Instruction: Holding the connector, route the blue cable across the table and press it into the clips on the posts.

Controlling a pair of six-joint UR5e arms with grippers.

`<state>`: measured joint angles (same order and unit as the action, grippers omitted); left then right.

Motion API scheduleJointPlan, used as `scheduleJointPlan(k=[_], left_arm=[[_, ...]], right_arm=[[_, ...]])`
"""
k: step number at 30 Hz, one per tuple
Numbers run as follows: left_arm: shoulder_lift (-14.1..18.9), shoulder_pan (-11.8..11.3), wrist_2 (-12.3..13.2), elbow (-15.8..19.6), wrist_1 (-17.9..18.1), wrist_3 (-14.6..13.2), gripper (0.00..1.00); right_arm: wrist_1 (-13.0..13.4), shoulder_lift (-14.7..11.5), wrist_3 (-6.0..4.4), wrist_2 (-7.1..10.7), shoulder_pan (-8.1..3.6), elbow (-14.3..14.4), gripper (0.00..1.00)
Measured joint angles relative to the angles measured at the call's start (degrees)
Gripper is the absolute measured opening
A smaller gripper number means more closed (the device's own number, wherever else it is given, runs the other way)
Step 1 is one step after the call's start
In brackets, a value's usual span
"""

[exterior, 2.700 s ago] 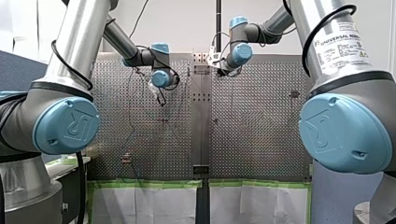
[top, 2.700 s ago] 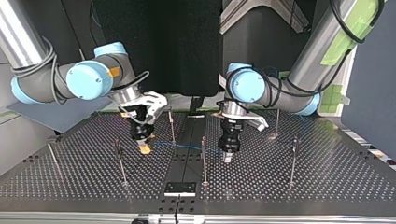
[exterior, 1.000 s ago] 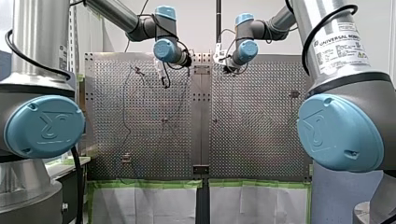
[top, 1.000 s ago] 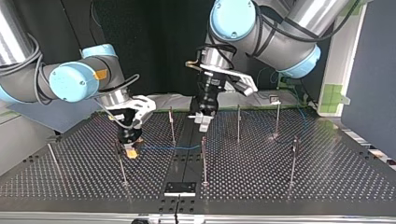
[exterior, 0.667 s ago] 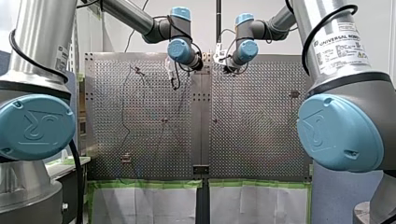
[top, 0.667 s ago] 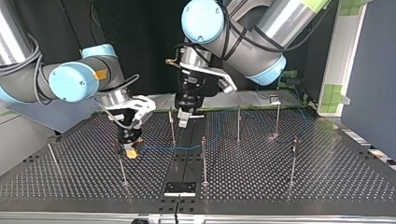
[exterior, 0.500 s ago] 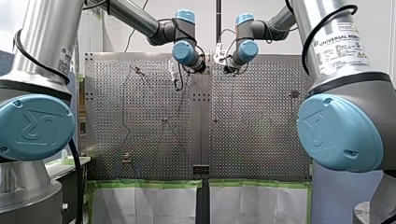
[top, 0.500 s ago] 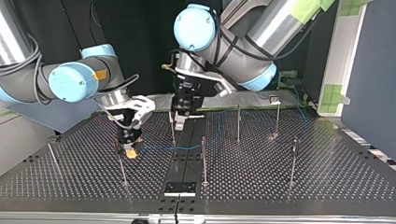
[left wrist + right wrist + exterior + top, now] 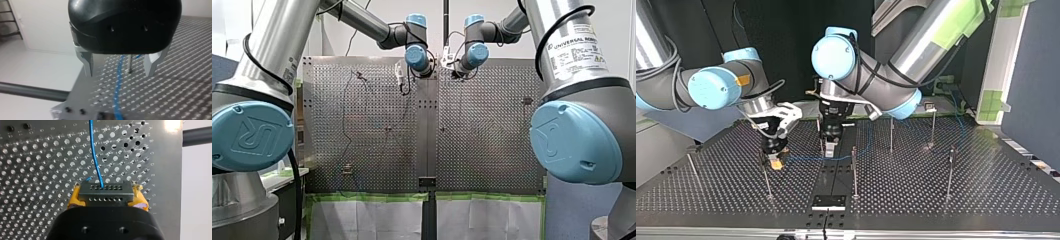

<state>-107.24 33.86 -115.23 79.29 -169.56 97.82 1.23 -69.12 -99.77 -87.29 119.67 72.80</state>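
In the right wrist view my right gripper has its yellow pads shut on a dark grey connector. The blue cable runs from the connector out over the perforated table. In the top view that gripper hangs low at the left, and the cable stretches toward the middle. My left gripper hangs beside a thin post near the middle. In the left wrist view its metal fingers stand open over the cable, the gripper holding nothing, with a post between them further on.
Several thin posts stand about the table, among them a middle one, two further back, one at the right and one by my right gripper. A black plate sits at the near edge.
My left arm has swung toward the top view's left and risen over the cable beside the middle post, fingers still open. My right gripper has moved a little the same way with the connector.
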Motion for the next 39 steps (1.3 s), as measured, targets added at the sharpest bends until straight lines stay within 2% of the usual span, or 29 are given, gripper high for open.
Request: scheduleJointPlan(k=[7, 14, 21, 27, 28, 29, 30, 32, 33, 34, 35, 39], left_arm=[[-1.17, -0.9, -0.02, -4.13, -0.36, -0.7, 1.0], [-4.97, -1.6, 0.06, -8.24, -3.63, -1.62, 1.0], [-8.6, -2.0, 0.02, -12.07, -4.36, -1.67, 1.0], [-9.45, -2.09, -0.53, -13.54, -4.81, -1.68, 1.0], [-9.46, -2.09, -0.69, -13.58, -4.96, -1.7, 0.82], [-9.46, -2.1, -0.98, -13.62, -5.22, -1.74, 0.68], [-9.46, -2.1, -1.21, -13.64, -5.42, -1.79, 0.68], [-9.46, -2.1, -1.69, -13.67, -5.84, -1.87, 0.35], [-9.47, -2.09, -1.86, -13.67, -6.0, -1.89, 0.35], [-9.47, -2.06, -2.02, -13.66, -6.14, -1.91, 0.15], [-9.46, -2.01, -2.24, -13.66, -6.4, -1.95, 0.0], [-9.44, -1.77, -3.68, -13.66, -7.36, -2.12, 0.0]], right_arm=[[-0.06, 0.0, 0.0, 0.08, 0.0, 0.01, 0.0], [0.0, -0.01, 0.0, 0.09, -0.05, 0.02, 0.0], [0.08, 0.0, 0.0, 0.02, -0.32, 0.02, 0.0], [0.04, 0.04, 0.0, 0.14, -0.36, 0.02, 0.0], [0.03, 0.04, 0.0, 0.17, -0.36, 0.02, 0.0], [0.02, 0.03, 0.0, 0.21, -0.36, 0.02, 0.0], [0.02, 0.04, 0.0, 0.23, -0.36, 0.02, 0.0], [-0.02, 0.04, 0.0, 0.25, -0.36, 0.02, 0.0], [-0.03, 0.04, 0.0, 0.26, -0.36, 0.02, 0.0], [-0.04, 0.04, 0.0, 0.26, -0.36, 0.02, 0.0], [-0.07, 0.04, 0.0, 0.28, -0.32, 0.02, 0.0], [-0.15, 0.03, 0.0, 0.36, -0.11, 0.03, 0.0]])
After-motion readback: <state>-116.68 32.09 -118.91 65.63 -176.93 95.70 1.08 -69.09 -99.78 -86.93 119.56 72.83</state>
